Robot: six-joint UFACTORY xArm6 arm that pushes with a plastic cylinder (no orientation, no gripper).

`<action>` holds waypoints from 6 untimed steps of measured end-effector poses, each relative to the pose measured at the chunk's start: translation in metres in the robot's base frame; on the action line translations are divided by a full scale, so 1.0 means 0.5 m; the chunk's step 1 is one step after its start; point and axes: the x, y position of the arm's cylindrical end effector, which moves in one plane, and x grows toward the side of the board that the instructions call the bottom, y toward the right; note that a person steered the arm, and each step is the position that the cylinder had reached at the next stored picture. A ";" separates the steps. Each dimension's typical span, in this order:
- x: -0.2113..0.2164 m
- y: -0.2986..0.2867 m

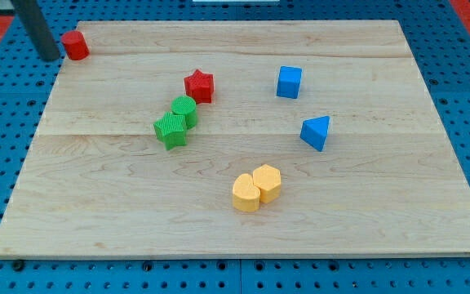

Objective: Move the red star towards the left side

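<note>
The star (199, 85) lies just above-right of two touching blocks (177, 122), far right of my tip (50, 58).

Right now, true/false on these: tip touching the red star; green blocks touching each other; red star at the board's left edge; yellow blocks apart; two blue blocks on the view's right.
1. My tip touches the red star. False: it sits at the view's top left beside a small red block, far from the star.
2. The green cylinder and green star touch. True.
3. The red star is at the board's left edge. False: it lies near the centre, just above the green pair.
4. The two yellow blocks are apart. False: they touch.
5. The blue cube and blue wedge lie on the view's right. True.
</note>
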 end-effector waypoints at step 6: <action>0.212 0.547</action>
